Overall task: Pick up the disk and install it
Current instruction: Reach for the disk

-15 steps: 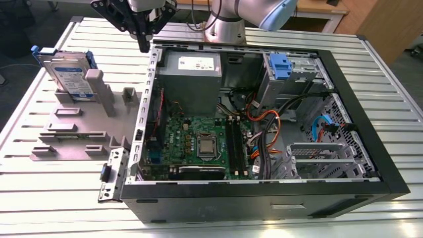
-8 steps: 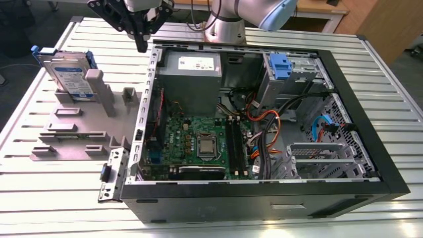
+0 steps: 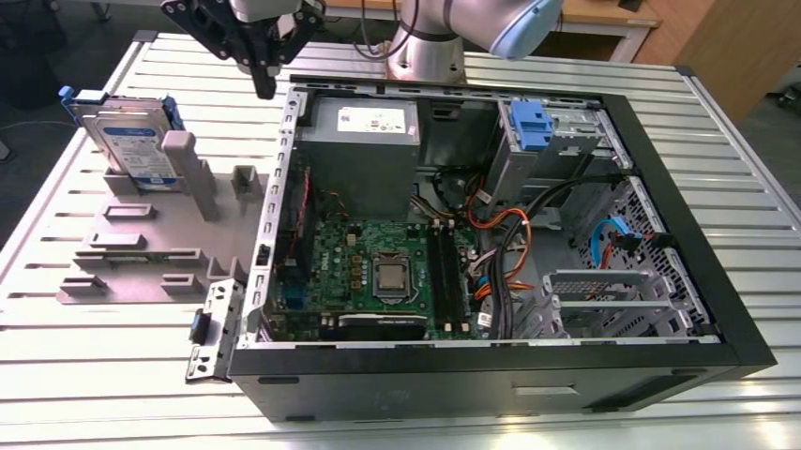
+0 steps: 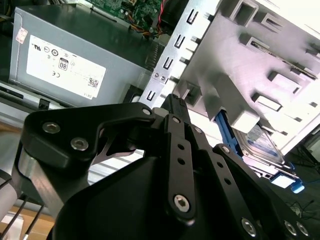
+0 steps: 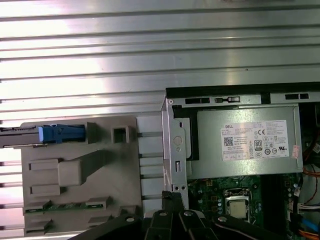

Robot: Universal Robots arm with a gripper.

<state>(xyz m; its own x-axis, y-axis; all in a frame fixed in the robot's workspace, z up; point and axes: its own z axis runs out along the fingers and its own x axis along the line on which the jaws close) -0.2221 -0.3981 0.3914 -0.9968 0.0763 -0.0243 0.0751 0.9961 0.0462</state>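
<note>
On the slatted tabletop (image 3: 100, 375) in the exterior view, the disk (image 3: 126, 141) is standing on edge in a grey fixture (image 3: 138, 248), to the exterior view's left of the open computer case (image 3: 501, 375). The gripper (image 3: 264, 89) is hanging above the case's wall, near the power supply (image 3: 360, 141) and apart from the disk. Its fingers are pointing down and are holding nothing.

In the second wrist view, the gripper (image 4: 172, 100) is looming large in front. Its fingertips seem to be pressed together, though the steep angle makes that a fair guess, not a certainty. Beyond it the disk (image 4: 262, 145) is sitting in the fixture (image 4: 240, 60), with the blue carrier edging its silver face. The power supply (image 4: 65, 65) is lying on the other side.

In the first wrist view, the disk (image 5: 60, 134) is showing edge-on in its slot in the fixture (image 5: 100, 175), its blue carrier end catching the light. The gripper (image 5: 172, 197) is hovering over the case wall beside the power supply (image 5: 245, 145), well apart from the disk.

Judging by this, the task is sitting at its very start. The disk is not yet grasped, and both the pick-up and the installation are waiting to be done.
</note>
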